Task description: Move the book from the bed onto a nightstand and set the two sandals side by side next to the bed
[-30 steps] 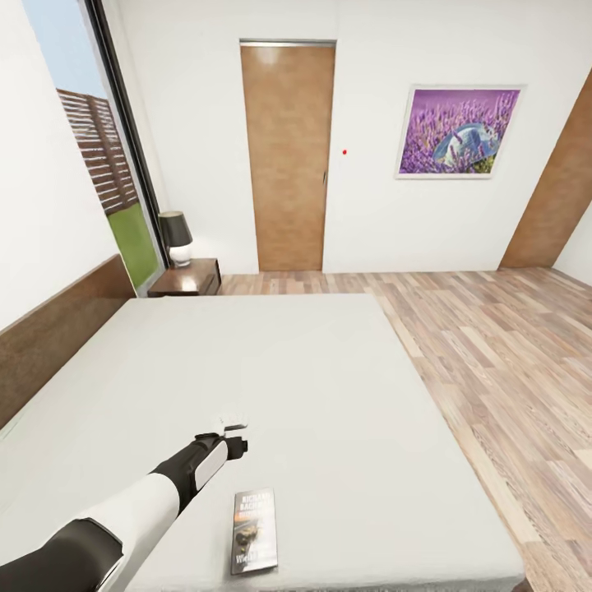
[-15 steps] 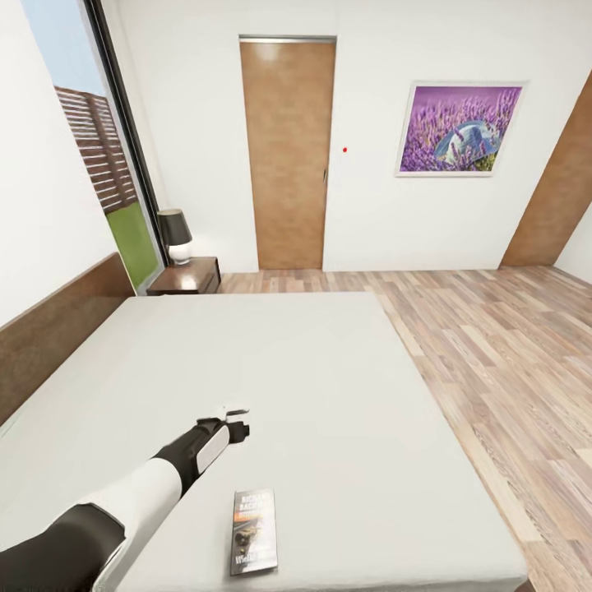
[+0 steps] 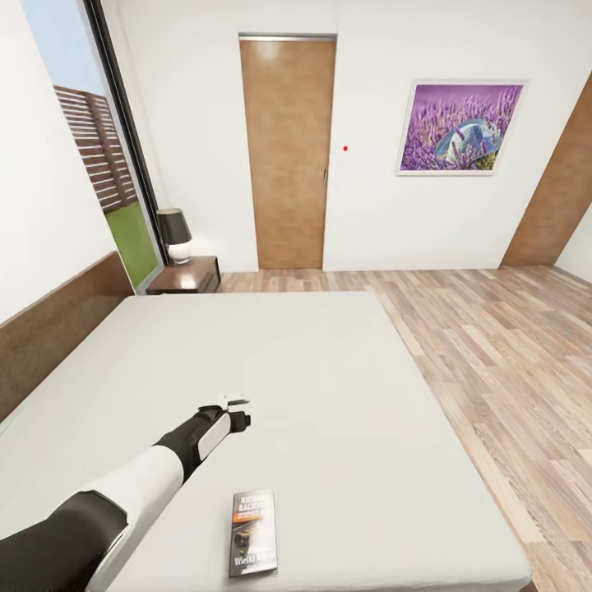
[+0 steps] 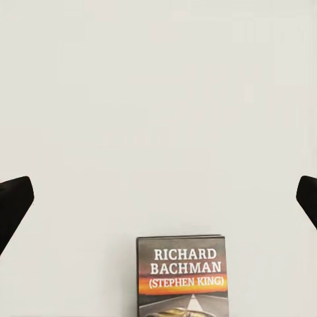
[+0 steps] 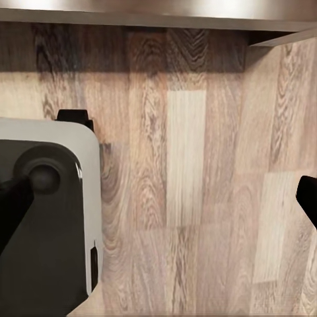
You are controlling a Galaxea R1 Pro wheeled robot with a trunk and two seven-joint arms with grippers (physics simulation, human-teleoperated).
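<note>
Flat on the off-white mattress of the dark-framed bed [image 3: 329,370], near its side edge, the thin dark orange-banded paperback book [image 3: 253,533] is laid lengthwise, title end towards the left gripper [image 3: 236,403], whose fingers are spread wide, empty, above the mattress.

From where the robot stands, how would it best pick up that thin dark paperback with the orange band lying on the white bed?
The thin dark paperback with the orange band lies flat on the off-white mattress, its long side running away from the robot. It probably needs taking from above, pinching across the narrow width at the long edges. The left gripper, open, hovers just beyond its far end.
</note>
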